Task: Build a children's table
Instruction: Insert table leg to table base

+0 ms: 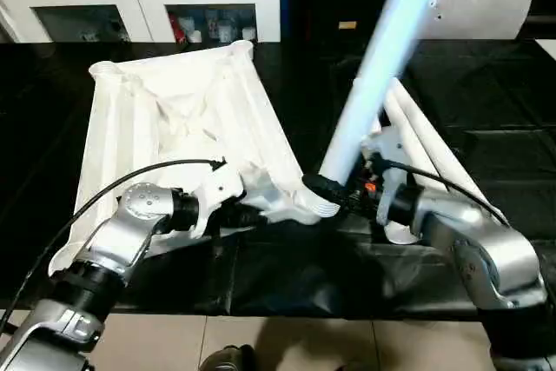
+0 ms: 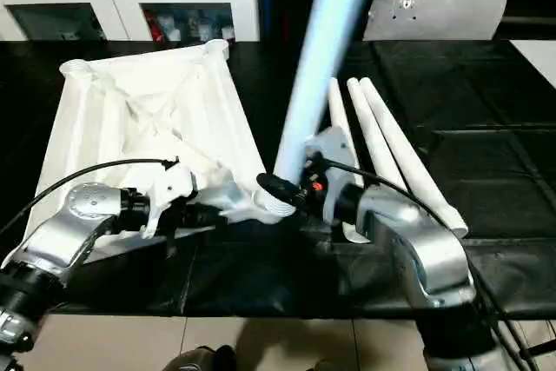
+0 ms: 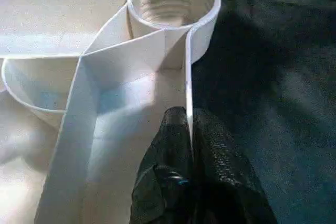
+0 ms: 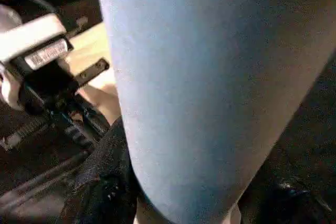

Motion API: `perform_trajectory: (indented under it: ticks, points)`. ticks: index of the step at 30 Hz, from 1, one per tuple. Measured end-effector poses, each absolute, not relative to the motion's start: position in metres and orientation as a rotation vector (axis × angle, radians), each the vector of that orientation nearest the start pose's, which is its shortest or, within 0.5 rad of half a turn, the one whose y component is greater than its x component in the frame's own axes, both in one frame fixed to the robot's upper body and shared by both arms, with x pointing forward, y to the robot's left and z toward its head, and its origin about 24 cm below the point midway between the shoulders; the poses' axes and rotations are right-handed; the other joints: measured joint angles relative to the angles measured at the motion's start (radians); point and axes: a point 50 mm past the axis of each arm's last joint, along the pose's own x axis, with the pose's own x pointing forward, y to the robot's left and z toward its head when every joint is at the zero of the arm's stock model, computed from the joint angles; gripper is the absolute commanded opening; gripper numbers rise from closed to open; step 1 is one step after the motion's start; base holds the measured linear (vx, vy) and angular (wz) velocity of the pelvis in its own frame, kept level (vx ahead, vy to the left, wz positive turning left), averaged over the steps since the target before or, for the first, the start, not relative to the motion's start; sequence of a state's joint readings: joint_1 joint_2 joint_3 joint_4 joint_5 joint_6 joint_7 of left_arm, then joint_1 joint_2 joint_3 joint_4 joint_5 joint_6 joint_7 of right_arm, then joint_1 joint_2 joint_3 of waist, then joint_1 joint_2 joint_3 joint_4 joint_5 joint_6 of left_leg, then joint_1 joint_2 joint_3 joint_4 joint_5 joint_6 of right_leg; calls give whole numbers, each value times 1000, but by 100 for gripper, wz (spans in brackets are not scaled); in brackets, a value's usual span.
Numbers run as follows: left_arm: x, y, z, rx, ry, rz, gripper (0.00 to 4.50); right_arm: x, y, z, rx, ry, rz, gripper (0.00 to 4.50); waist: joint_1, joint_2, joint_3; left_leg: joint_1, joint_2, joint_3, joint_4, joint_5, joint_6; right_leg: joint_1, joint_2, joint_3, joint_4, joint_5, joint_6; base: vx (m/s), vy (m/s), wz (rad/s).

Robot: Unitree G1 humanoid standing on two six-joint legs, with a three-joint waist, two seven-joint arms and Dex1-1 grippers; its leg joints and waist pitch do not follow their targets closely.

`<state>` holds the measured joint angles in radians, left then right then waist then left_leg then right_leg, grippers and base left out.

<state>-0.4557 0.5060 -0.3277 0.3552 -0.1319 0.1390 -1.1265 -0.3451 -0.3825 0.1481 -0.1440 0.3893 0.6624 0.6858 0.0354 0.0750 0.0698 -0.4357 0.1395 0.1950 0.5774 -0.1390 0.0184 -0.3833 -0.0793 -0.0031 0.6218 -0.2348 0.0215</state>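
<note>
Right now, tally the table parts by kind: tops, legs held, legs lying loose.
Table top: 1, underside up, left end effector pinching its rim wall
Leg held: 1, in the right end effector
Legs lying on the black mat: 3
Total: 5 parts

A work table (image 1: 486,136) draped in black sheeting spans the room, its near edge ending above a pale tiled floor (image 1: 287,345). On its left half lies the white plastic table top (image 1: 165,119), underside up, showing X-shaped ribs and round corner sockets. On its right half, well apart from the top, three loose white legs (image 2: 382,141) lie side by side, their flared collars toward the near edge.
</note>
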Motion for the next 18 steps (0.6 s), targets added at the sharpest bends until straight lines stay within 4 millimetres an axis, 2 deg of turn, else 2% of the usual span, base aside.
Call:
perform_trajectory:
  ticks: [7, 18]
  points:
    - [291, 151, 57, 410, 369, -1321, 0, 281, -115, 100, -54, 335, 1023, 195, 9, -1, 0, 0, 0, 3, -3, 0, 1, 1, 0, -1, -7, 0, 0, 0, 0, 0]
    - [286, 152, 58, 434, 365, -1378, 0, 284, -112, 96, -90, 355, 1032, 195, 20, -6, 3, 0, 0, 5, -3, 0, 0, 1, -1, -1, -7, 0, 0, 0, 0, 0]
